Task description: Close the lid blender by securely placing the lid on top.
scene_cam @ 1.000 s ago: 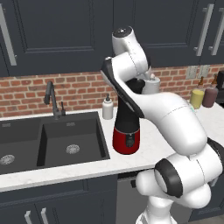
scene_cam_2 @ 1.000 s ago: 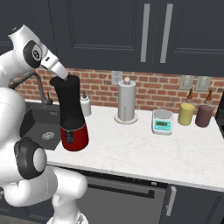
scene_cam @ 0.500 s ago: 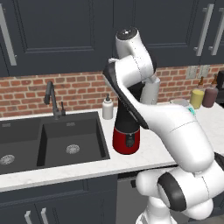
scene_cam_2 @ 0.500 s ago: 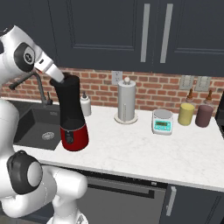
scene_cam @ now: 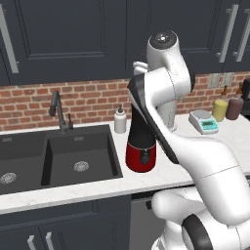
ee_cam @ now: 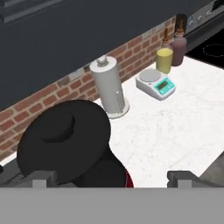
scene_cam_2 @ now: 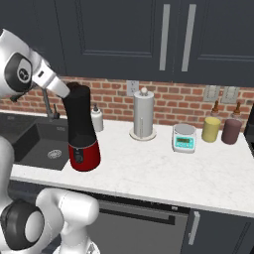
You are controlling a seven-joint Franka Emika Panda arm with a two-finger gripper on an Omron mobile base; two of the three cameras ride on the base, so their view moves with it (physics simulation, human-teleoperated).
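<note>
Flat round black lid seemingly resting atop tall black-jarred, red-based blender (seating unconfirmed), gripper fingers spread wide, empty; retreat apparently left.

Flat, even rendered light, no clear source direction. Marble counter bright, near washed out; dark cabinets swallow detail. Soft faint shadow on the counter at the foot of the paper-towel roll. Small specular sheen on the blender, on its red base. All views are sharp, without edge distortion; hand view slightly soft, low-res.
</note>
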